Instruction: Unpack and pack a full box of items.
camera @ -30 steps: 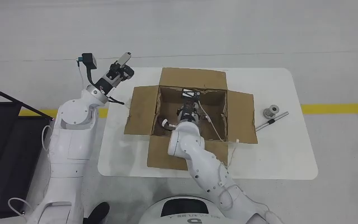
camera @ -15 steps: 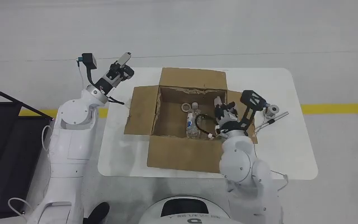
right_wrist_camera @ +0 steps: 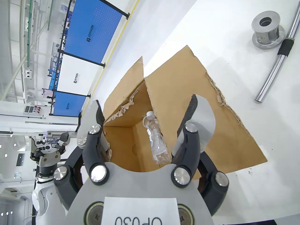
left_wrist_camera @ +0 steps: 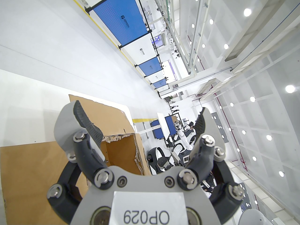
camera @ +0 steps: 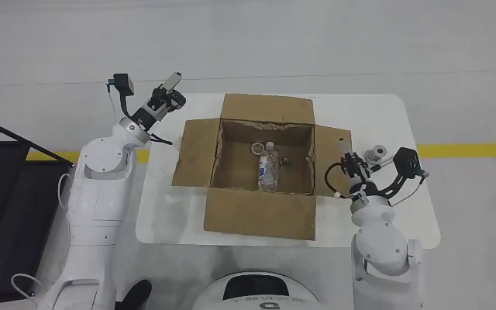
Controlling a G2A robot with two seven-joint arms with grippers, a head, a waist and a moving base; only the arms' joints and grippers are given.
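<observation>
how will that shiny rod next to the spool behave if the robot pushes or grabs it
The rod looks like rigid polished metal, so probably stiff and heavy for its width. Round and lying flat, it would likely roll if nudged sideways, though the spool beside it may block that side. Its smooth surface could slip; the black band looks grippier.

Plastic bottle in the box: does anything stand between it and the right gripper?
Yes. The open right gripper is outside the cardboard box, over its right flap, so the box's right wall separates it from the plastic bottle. From above, nothing covers the bottle.
</observation>
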